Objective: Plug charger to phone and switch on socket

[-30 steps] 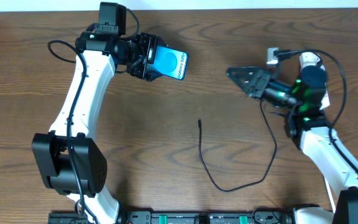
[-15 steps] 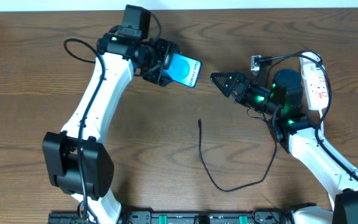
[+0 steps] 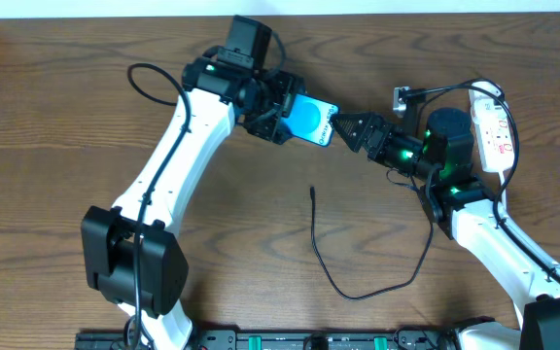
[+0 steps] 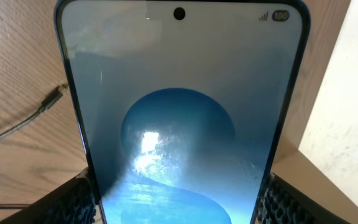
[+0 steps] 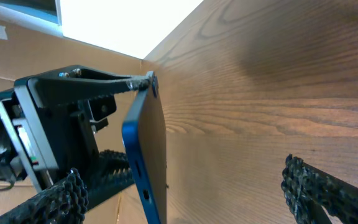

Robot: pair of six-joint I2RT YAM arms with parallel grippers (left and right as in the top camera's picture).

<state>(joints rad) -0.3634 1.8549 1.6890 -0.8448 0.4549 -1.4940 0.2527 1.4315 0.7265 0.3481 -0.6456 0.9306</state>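
Swung rightward since a moment ago, the phone (image 3: 313, 122) sits clamped in my left gripper (image 3: 292, 114) at twelve o'clock on the table (image 3: 56, 194), meeting my wide-open right gripper (image 3: 340, 124), and a skewed handover could drop it toward the charger (image 3: 313, 219) lying unplugged at its six o'clock.

Phone (image 3: 313, 121) in left fingers (image 3: 282, 134)

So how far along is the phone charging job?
Done: the phone is picked up, clamped in the left tool. In hand: the open right tool is at the phone's free end, perhaps for a handover. Left: the charger lies loose on the table, not plugged into the phone, and the socket is untouched.
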